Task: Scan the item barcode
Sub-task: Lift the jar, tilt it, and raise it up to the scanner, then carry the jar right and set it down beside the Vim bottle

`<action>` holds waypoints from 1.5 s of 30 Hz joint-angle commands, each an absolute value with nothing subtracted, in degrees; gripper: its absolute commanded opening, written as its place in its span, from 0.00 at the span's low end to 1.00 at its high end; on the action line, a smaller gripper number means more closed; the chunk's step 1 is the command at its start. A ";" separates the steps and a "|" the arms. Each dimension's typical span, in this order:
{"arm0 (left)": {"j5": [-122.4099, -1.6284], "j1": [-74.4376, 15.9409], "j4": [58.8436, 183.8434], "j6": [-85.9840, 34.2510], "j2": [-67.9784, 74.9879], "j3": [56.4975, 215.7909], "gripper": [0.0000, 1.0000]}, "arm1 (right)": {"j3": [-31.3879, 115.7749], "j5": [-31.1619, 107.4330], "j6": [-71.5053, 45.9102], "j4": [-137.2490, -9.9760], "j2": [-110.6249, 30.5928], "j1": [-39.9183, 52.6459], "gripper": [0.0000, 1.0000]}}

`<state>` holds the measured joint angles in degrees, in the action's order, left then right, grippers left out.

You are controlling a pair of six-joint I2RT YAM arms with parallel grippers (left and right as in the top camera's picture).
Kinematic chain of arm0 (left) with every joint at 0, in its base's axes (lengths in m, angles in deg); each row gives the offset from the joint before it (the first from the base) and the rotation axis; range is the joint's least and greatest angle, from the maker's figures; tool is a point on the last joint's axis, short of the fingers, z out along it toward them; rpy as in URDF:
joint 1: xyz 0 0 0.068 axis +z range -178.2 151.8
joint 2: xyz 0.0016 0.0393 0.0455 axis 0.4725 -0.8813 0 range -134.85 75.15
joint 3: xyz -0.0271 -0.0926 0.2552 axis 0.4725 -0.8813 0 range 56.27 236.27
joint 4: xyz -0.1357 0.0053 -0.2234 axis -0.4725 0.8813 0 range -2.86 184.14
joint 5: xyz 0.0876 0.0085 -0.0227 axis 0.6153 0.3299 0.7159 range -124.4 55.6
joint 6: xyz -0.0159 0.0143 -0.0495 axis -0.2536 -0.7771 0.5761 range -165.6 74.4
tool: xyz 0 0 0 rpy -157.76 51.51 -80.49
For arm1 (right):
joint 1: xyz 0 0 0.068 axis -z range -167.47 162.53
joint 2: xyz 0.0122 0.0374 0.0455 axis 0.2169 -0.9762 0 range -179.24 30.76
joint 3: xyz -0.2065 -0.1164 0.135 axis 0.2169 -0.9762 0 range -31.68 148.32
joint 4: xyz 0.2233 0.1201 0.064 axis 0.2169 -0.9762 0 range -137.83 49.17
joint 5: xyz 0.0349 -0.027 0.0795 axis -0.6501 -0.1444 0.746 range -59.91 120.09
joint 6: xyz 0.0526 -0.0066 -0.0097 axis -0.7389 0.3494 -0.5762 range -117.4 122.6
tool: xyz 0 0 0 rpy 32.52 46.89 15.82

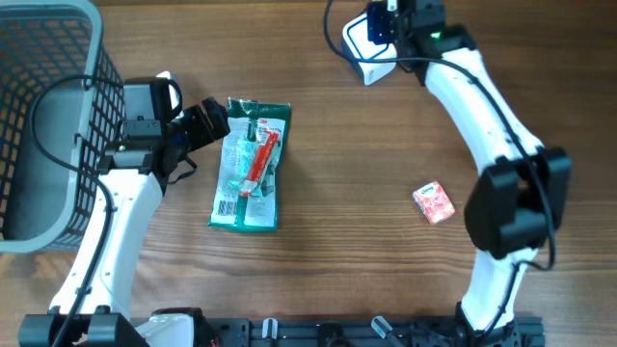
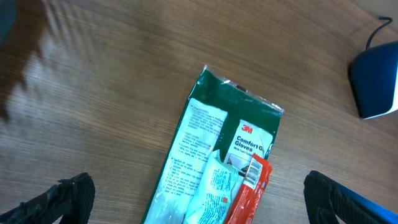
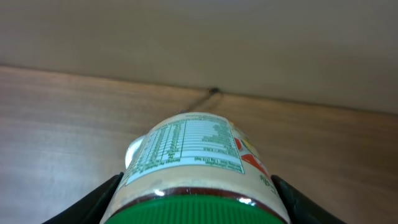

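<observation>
My right gripper (image 3: pixel 198 202) is shut on a jar (image 3: pixel 189 155) with a green lid (image 3: pixel 199 211), its nutrition label facing up. In the overhead view that gripper (image 1: pixel 400 24) hovers at the table's far edge beside the white and blue scanner (image 1: pixel 369 46), and the jar is hidden under it. My left gripper (image 2: pixel 202 208) is open, its fingers (image 2: pixel 65 199) spread wide beside the far end of a green glove package (image 2: pixel 230 134). On that package lie a red packet (image 2: pixel 252 186) with a barcode and a white one. In the overhead view the left gripper (image 1: pixel 207 123) is just left of the package (image 1: pixel 249 166).
A grey wire basket (image 1: pixel 43 125) fills the left edge. A small red and white packet (image 1: pixel 434 202) lies at the right, near the right arm's base. The scanner (image 2: pixel 375 81) with its cable shows at the right of the left wrist view.
</observation>
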<state>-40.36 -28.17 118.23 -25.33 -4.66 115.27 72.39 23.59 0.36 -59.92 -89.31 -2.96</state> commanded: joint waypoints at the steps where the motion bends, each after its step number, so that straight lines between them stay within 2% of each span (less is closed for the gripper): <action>1: -40.99 -27.93 118.05 -25.64 -3.94 116.19 1.00 | 72.74 27.61 1.10 -52.38 -92.88 -3.13 0.04; 7: -40.99 -27.93 118.05 -25.66 -3.94 116.19 1.00 | 72.69 27.70 0.95 -39.79 -98.47 -2.48 0.05; 12: -40.99 -27.93 118.05 -25.66 -3.94 116.19 1.00 | 72.69 34.06 1.08 -35.09 -100.94 -1.47 0.04; 20: -40.99 -27.93 118.05 -25.64 -3.94 116.19 1.00 | 72.67 34.26 1.04 -34.48 -98.38 2.33 0.04; 23: -40.99 -27.93 118.05 -25.66 -3.94 116.19 1.00 | 72.67 34.26 1.06 -41.38 -90.78 4.32 0.05; 29: -40.99 -27.93 118.05 -25.66 -3.94 116.19 1.00 | 72.67 34.26 0.93 -71.28 -74.21 8.06 0.04; 35: -40.99 -27.93 118.05 -25.66 -3.94 116.19 1.00 | 71.16 35.50 -0.56 -102.19 -72.97 8.43 0.07; 39: -40.99 -27.93 118.05 -25.64 -3.94 116.19 1.00 | 63.36 35.22 -2.52 -106.17 -73.05 8.43 0.06; 45: -40.99 -27.93 118.05 -25.64 -3.94 116.19 1.00 | 49.90 32.68 -5.08 -98.76 -73.07 8.43 0.09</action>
